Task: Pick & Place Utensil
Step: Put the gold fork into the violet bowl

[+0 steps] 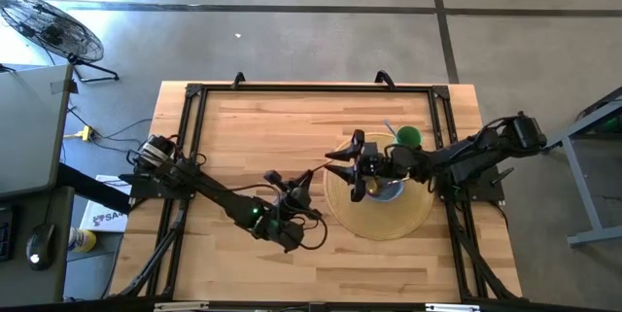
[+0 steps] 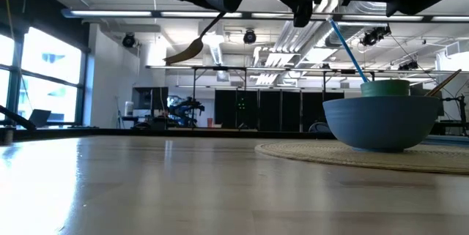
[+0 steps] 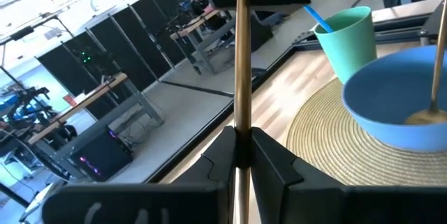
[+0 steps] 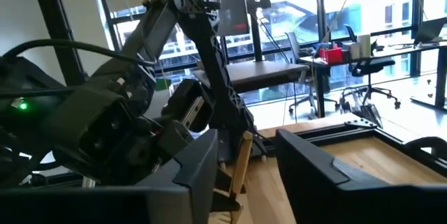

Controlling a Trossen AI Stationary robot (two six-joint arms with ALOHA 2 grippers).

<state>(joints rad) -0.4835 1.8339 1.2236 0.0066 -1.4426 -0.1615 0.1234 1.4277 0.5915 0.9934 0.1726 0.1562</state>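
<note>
- The wooden utensil (image 3: 242, 63) is pinched at its handle by the left gripper (image 3: 242, 155), held in the air left of the mat (image 1: 413, 217).
- Its long axis runs from the left gripper toward the right arm; in the low view its spoon-like head (image 2: 182, 52) points left and down.
- It is slim and pale brown; the head may be a spoon, hard to tell.
- The right gripper (image 4: 244, 161), fingers spread, sits around the handle above the blue bowl (image 2: 379, 121).
- A green cup (image 3: 346, 39) with a blue straw (image 2: 346, 48) stands beyond the bowl.

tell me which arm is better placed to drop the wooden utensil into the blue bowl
Right. The left tool is shut on the wooden utensil, held in the air beside the woven mat. The right tool is closing around the utensil's handle above the blue bowl.
</note>
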